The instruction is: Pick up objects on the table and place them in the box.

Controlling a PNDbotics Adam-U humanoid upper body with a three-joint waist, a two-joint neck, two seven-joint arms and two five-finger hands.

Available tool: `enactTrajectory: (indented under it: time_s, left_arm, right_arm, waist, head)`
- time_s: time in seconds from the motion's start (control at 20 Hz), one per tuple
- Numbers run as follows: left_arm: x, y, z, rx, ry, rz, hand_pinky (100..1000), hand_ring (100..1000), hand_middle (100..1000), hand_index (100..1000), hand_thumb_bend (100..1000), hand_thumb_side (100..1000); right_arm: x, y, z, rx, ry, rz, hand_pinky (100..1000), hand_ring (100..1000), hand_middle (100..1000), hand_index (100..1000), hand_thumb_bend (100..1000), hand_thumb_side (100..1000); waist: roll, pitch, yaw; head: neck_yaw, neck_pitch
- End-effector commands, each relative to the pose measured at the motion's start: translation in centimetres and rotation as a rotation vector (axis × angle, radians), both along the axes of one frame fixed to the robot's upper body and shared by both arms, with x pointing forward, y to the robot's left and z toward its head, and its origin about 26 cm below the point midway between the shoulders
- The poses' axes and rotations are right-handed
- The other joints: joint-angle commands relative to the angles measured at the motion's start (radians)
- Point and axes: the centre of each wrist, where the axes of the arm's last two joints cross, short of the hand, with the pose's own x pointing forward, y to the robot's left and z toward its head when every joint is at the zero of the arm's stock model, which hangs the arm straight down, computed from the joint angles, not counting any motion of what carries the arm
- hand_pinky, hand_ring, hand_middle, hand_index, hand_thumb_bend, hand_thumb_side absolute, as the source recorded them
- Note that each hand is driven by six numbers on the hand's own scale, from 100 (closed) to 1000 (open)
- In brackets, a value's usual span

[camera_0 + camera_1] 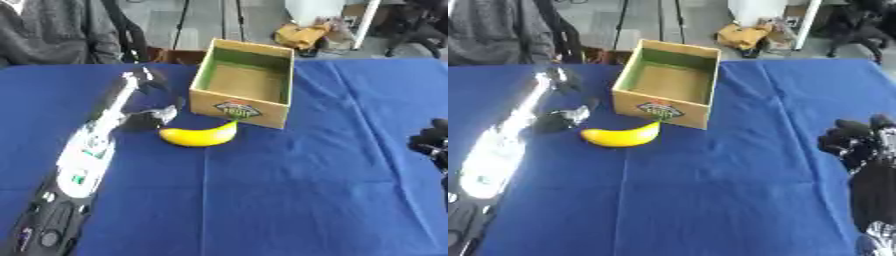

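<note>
Blue cloth covers the bench point(289, 200), with a crease line running down the middle toward the camera. Floor clutter and chair legs show past the far edge.

Open-topped cardboard box with a green inner lining point(242, 89) sits upright at the far centre of the bench, a diamond-shaped printed logo on its near wall. Nothing visible inside it.

Yellow banana point(199, 135) lies on the cloth just in front of the box's near-left corner, curve bowed toward the camera, stem end pointing up at the box wall and just about touching it.

Left arm comes in from the lower left, long silver-and-black forearm stretched diagonally across the cloth. Left hand point(150, 118) is low over the bench just left of the banana, fingers partly curled, nothing in them; fingertips near the banana's left end, and I can't tell whether they touch it.

Right hand point(852, 141) shows at the right edge, well apart from box and banana, black fingers bent upward and relaxed, holding nothing.
</note>
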Motion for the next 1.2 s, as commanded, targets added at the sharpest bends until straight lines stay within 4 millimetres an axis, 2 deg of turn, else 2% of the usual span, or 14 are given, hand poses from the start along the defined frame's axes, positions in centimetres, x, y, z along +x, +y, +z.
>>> enactTrajectory:
  time_s: [0.05, 0.4, 1.0, 1.2]
  left_arm:
    - [0.6, 0.1, 0.6, 0.069, -0.018, -0.015, 715, 723, 710, 618, 538, 397]
    - [1.9, -2.4, -1.8, 0.232, 0.094, -0.114, 728, 713, 698, 664, 590, 394]
    - [2.9, -4.0, -5.0, 0.357, 0.149, -0.126, 724, 707, 692, 671, 638, 419]
    - [3.2, -4.5, -5.4, 0.355, 0.137, -0.107, 720, 702, 688, 665, 613, 416]
  right_arm:
    - [-0.1, -0.1, 0.7, -0.011, -0.025, 0.009, 681, 612, 551, 667, 100, 902]
    - [-0.1, 0.0, 0.6, -0.009, -0.021, 0.012, 681, 611, 552, 667, 100, 902]
    - [-0.1, 0.1, 0.4, -0.008, -0.015, 0.014, 682, 611, 552, 667, 100, 903]
    - [-0.1, 0.1, 0.4, -0.010, -0.015, 0.015, 682, 611, 551, 667, 100, 902]
  waist:
    - [-0.002, -0.011, 0.000]
    - [-0.001, -0.012, -0.006]
    - [-0.005, -0.014, -0.005]
    - [-0.007, -0.013, -0.005]
  head:
    - [0.003, 0.004]
    - [0.011, 0.006]
    - [0.013, 0.007]
    - [0.015, 0.008]
